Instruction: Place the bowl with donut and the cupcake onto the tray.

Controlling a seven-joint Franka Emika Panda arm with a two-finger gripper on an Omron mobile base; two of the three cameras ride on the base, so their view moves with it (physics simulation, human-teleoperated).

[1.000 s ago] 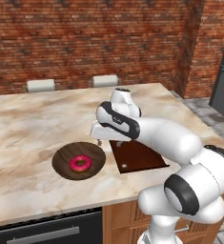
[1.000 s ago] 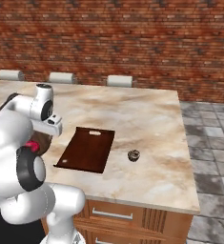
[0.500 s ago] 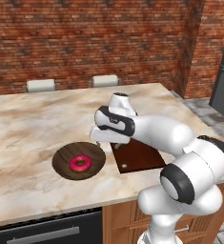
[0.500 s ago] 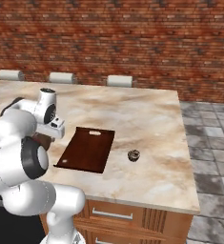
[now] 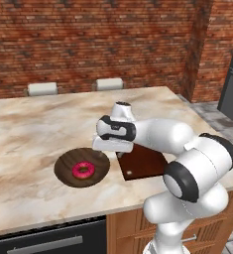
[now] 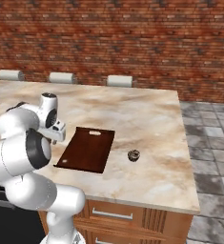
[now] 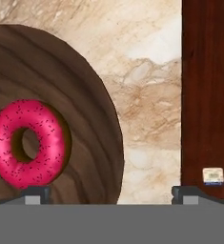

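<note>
end effector (image 7: 111,193) wide open, above bowl's rim | bowl (image 5: 68,168) w/ donut (image 5: 83,170) just beside tray (image 5: 147,163), on desk (image 5: 33,134) | risk: thin rim grip may slip, bowl tilts, donut falls out

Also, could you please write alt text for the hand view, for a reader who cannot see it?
A pink donut lies in a dark wooden bowl on the left, on a marble counter. The edge of a reddish-brown tray runs down the right side. The open claw has its two tips at the bottom.
</note>
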